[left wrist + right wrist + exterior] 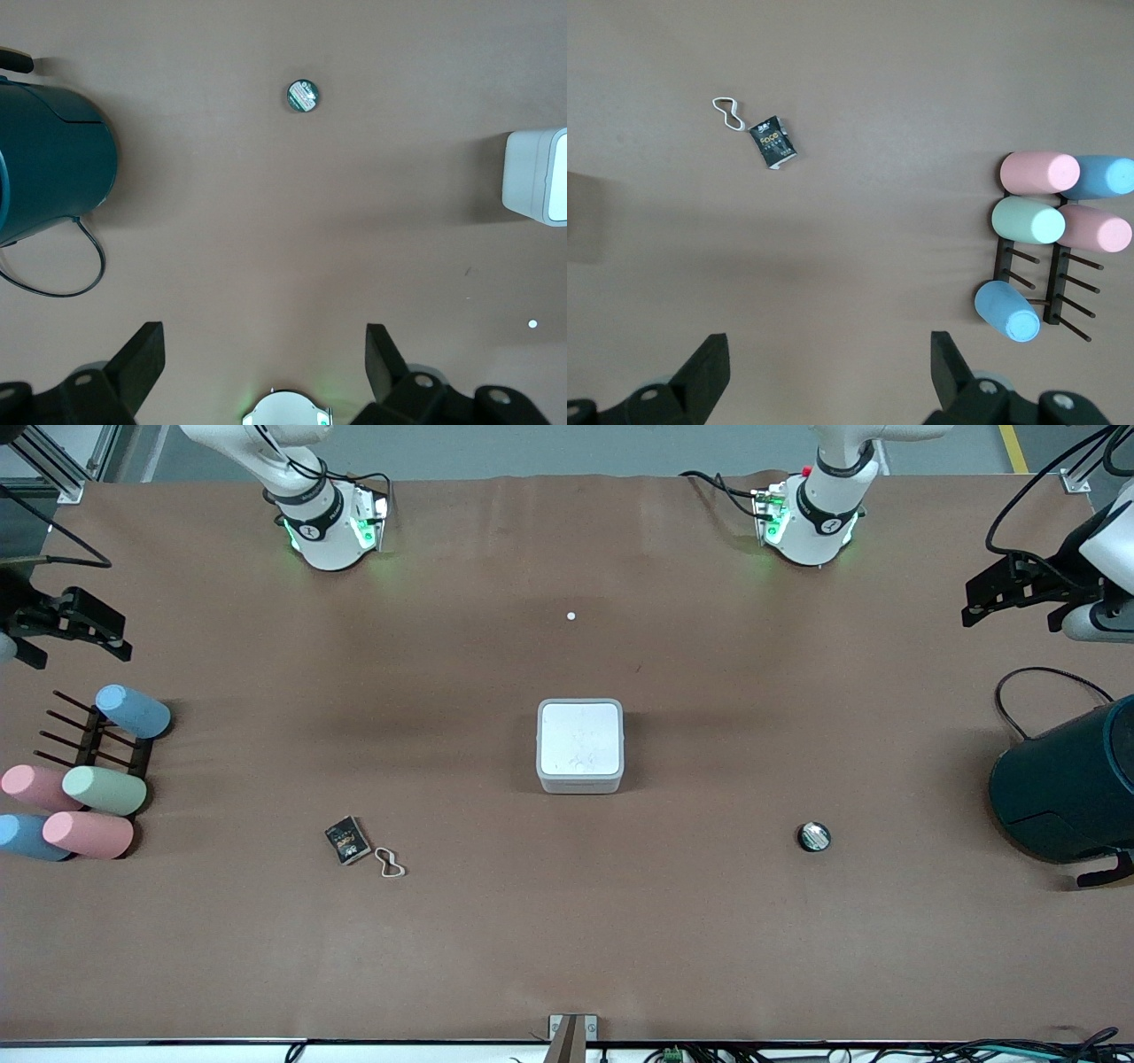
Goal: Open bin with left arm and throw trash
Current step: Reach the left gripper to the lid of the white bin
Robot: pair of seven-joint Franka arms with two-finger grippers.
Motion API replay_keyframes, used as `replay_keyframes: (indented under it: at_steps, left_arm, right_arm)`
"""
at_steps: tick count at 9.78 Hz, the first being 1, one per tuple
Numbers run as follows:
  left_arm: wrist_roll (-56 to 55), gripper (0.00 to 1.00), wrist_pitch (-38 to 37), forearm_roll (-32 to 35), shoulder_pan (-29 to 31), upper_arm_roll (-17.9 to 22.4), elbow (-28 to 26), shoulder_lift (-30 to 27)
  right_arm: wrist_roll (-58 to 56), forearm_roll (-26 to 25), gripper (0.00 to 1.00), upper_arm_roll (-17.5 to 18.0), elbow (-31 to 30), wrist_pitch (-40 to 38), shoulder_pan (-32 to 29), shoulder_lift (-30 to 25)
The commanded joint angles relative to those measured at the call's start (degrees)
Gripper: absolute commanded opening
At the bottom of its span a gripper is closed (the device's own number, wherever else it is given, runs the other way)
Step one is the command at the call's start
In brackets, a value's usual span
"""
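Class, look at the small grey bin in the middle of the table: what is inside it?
Nothing inside shows. The bin has its flat white lid shut, covering the inside. All three trash items lie outside on the table.

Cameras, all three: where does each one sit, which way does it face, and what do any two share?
Front view: high across the table, facing both arm bases; bin mid-table, both claws at the edges.
Left wrist view: on the left arm, looking down; open left claw, disc, teal cylinder.
Right wrist view: on the right arm, looking down; open right claw, packet, rubber band, pastel cylinders.
Shared: front and left wrist views both show the disc and bin.
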Motion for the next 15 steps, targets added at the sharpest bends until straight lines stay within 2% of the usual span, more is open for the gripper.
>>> replay_keyframes:
  at_steps: [1,4,5,6,7,8,10,13,15]
  left_arm:
    - [0.79,1.0,0.89,-0.95,0.19,0.36,0.98,-0.32]
    - [0.79,1.0,0.81,-0.95,-1.56,-0.77,0.37,0.72]
    - [-1.29,0.99,0.72,-1.13,-2.96,-3.04,0.1,2.73]
    - [-5.84,0.91,1.42,-1.22,-4.8,-5.33,-0.33,4.84]
    - [-11.71,0.69,3.34,-1.22,-7.08,-7.7,-0.43,7.38]
    - [-16.9,0.42,6.14,-1.22,-9.97,-9.64,-0.95,10.1]
    - [-27.35,0.0,16.75,-1.22,-16.38,-10.88,-5.59,13.28]
    - [-37.06,0.0,29.42,-1.57,-24.22,-10.89,-5.44,23.2]
    - [-40.5,0.0,36.81,-0.78,-26.35,-10.8,-5.09,27.34]
  right_arm:
    - [-0.43,-0.02,1.0,-0.03,-0.84,0.23,0.45,-0.91]
    - [-0.43,-0.02,1.0,-0.03,-0.92,-0.04,0.63,-0.91]
    - [-0.43,-0.02,1.0,-0.03,-0.92,-0.04,0.63,-0.91]
    - [-0.43,-0.02,1.0,-0.03,-0.92,-0.21,0.71,-0.91]
    - [-0.43,-0.02,1.0,-0.03,-1.01,0.05,1.06,-0.91]
    - [-0.43,-0.02,1.0,-0.03,-1.19,0.57,1.5,-0.64]
    - [-0.6,-0.02,1.0,-0.03,-1.54,1.46,4.21,0.4]
    - [-0.78,-0.02,1.0,-0.03,-2.24,2.95,8.78,4.09]
    - [-3.74,-0.02,1.0,0.06,-2.33,5.58,10.38,7.16]
